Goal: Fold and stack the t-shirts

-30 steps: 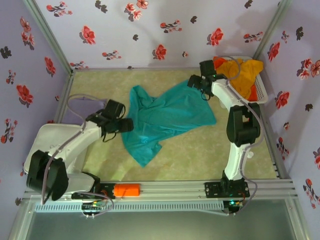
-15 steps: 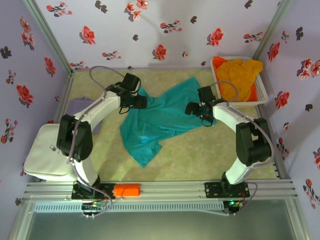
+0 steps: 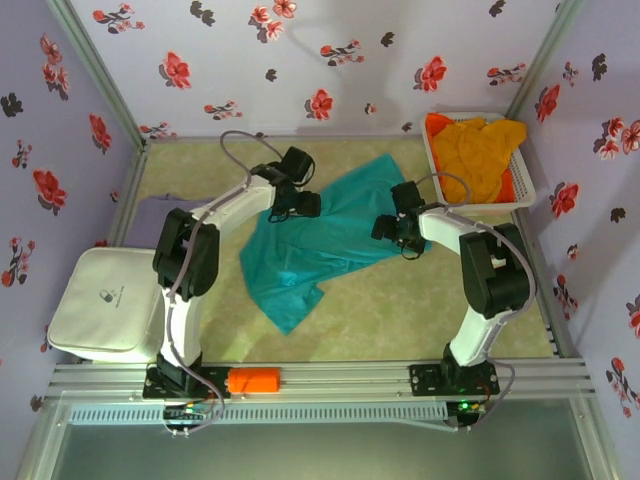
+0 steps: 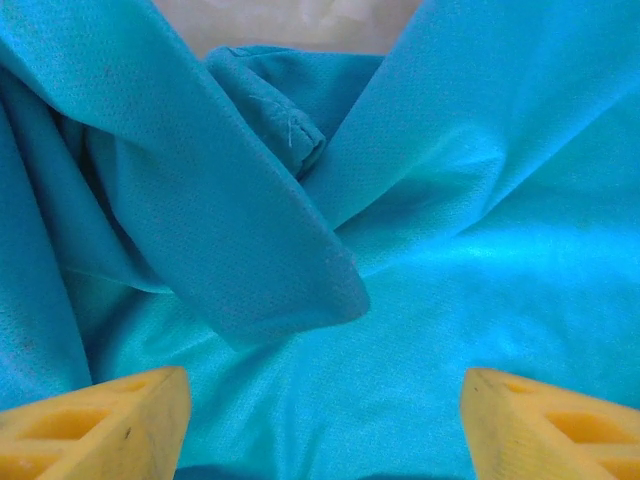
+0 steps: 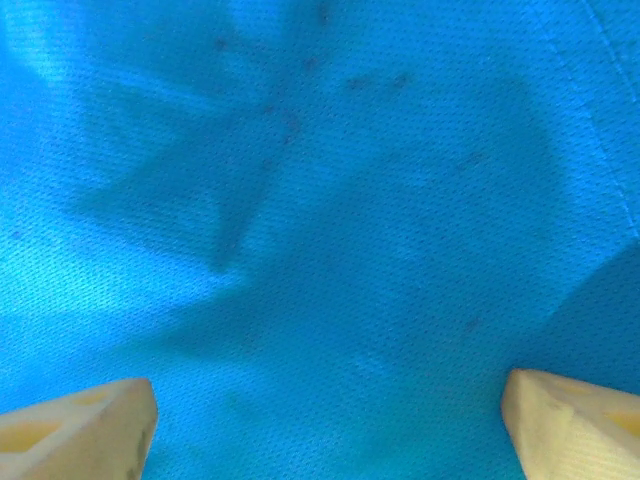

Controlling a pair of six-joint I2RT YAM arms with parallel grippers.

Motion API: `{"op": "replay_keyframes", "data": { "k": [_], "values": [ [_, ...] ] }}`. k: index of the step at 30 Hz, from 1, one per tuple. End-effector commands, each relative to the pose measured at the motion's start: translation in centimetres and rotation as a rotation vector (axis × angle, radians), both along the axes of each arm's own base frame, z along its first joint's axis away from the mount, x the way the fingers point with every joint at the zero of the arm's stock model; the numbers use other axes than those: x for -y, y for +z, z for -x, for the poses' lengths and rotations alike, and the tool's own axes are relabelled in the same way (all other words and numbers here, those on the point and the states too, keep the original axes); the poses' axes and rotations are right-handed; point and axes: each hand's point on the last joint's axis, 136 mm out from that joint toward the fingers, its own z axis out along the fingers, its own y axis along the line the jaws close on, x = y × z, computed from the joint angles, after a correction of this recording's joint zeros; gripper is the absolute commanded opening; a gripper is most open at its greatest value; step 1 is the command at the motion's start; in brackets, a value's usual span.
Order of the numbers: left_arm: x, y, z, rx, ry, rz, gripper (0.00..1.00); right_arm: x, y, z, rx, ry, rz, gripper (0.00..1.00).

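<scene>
The teal t-shirt (image 3: pixel 325 245) lies slantwise on the table (image 3: pixel 440 310), the left gripper (image 3: pixel 306 206) over its far bunched folds and the right gripper (image 3: pixel 386 229) over its right edge, each spread wide.

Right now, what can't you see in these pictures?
Top view: how many orange-yellow t-shirts fill the basket; they overlap.
Top view: teal t-shirt under the left end effector and right end effector; arms cover it.
Wrist views: fingers cut off by bottom edges.
</scene>
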Motion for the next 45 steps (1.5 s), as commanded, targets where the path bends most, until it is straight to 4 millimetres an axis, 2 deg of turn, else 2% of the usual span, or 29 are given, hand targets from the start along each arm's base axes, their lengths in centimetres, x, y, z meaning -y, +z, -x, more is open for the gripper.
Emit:
{"op": "replay_keyframes", "data": {
  "k": [1, 5, 10, 13, 15, 16, 19, 23, 28, 34, 36, 39, 40, 41, 43, 45],
  "values": [
    [-0.2, 0.2, -1.1, 0.017, 0.046, -0.018, 0.69, 0.2, -0.6, 0.9, -0.024, -0.027, -0.009, 0.90],
    [0.0, -0.5, -1.9, 0.015, 0.050, -0.024, 0.62, 0.2, -0.4, 1.4, -0.021, -0.034, -0.020, 0.90],
    [0.1, -1.5, -2.5, 0.005, 0.050, -0.047, 0.48, 0.4, 0.2, 1.5, -0.013, -0.037, -0.010, 0.90],
    [-0.3, -1.5, -3.2, 0.009, 0.059, -0.051, 0.33, 0.7, 0.3, 1.4, -0.008, -0.043, 0.003, 0.90],
    [-1.0, -0.9, -3.8, 0.016, 0.069, -0.056, 0.13, 1.0, 0.2, 1.4, -0.019, -0.049, 0.014, 0.90],
    [-1.3, -0.6, -4.2, 0.022, 0.075, -0.056, 0.08, 1.0, 0.2, 1.5, -0.022, -0.050, 0.015, 0.90],
    [-2.7, 1.1, -5.3, 0.050, 0.099, -0.044, 0.00, 1.2, 0.4, 1.8, -0.017, -0.055, 0.015, 0.90],
    [-4.7, 3.7, -7.0, 0.094, 0.132, -0.007, 0.00, 1.5, 1.1, 2.2, 0.000, -0.062, 0.016, 0.90],
    [-6.1, 5.8, -9.8, 0.128, 0.195, 0.119, 0.00, 1.4, 1.8, 2.8, 0.010, -0.068, -0.005, 0.90],
    [-11.0, 8.6, -14.5, 0.208, 0.361, 0.244, 0.00, 2.2, 2.6, 3.8, 0.014, -0.074, 0.018, 0.90],
    [-12.6, 9.2, -16.0, 0.234, 0.415, 0.290, 0.00, 2.6, 2.8, 4.1, 0.019, -0.078, 0.027, 0.90],
    [-13.7, 9.6, -18.0, 0.274, 0.436, 0.329, 0.00, 3.2, 3.0, 4.6, 0.022, -0.094, 0.033, 0.91],
    [-13.9, 9.2, -18.5, 0.272, 0.437, 0.339, 0.02, 3.3, 3.0, 4.8, 0.022, -0.097, 0.032, 0.91],
    [-13.9, 8.9, -19.0, 0.267, 0.433, 0.355, 0.15, 3.5, 3.0, 5.0, 0.020, -0.101, 0.033, 0.91],
    [-14.1, 8.4, -19.3, 0.243, 0.431, 0.385, 0.34, 3.8, 3.1, 5.3, 0.022, -0.111, 0.033, 0.91],
    [-14.0, 7.9, -18.8, 0.210, 0.428, 0.398, 0.55, 4.2, 3.0, 5.7, 0.020, -0.121, 0.036, 0.91]
  ]
}}
